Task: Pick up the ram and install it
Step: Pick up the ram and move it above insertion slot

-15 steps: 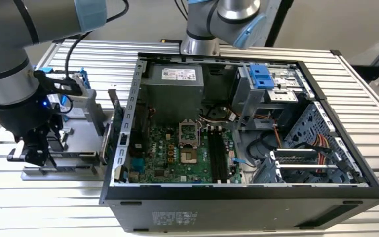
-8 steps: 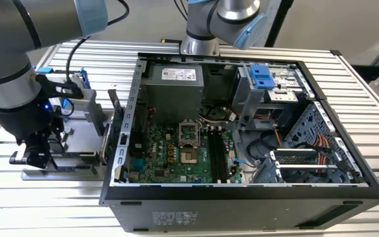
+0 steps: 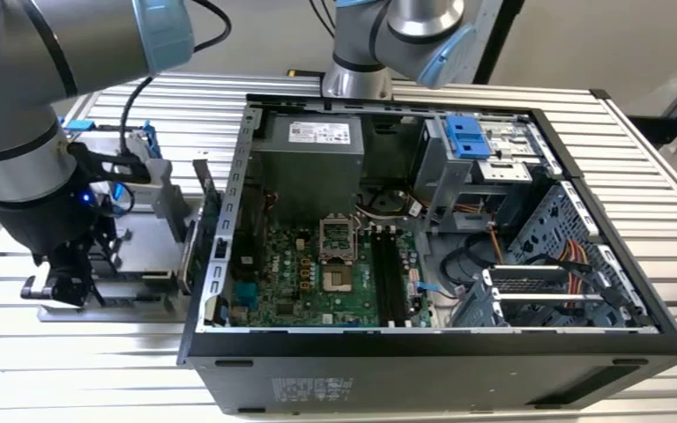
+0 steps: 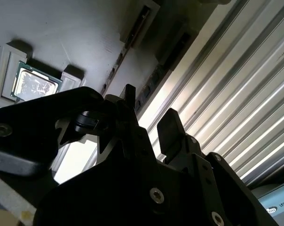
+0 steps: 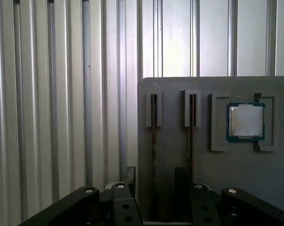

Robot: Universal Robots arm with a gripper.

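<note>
The ram (image 5: pixel 153 141) shows as a thin dark strip standing on edge in a slot of the grey parts tray (image 5: pixel 175 84). It appears in the second wrist view too, as the ram (image 4: pixel 149 87) running between the fingers. My gripper (image 5: pixel 154 174) is open and low over the tray, one finger on each side of that slot and neither touching the strip. The same open gripper (image 4: pixel 149 113) has its two black fingertips apart. In the exterior view my gripper (image 3: pixel 68 286) hangs over the tray at that view's left, beside the open computer case.
A small square silver chip (image 5: pixel 246 121) sits in a tray pocket, and a second slot (image 5: pixel 190 127) lies beside the first. The open computer case (image 3: pixel 621 264) holds the green motherboard (image 3: pixel 303 282) with long memory slots (image 3: pixel 388 278). A blue-framed drive (image 3: pixel 109 145) stands on the ribbed table.
</note>
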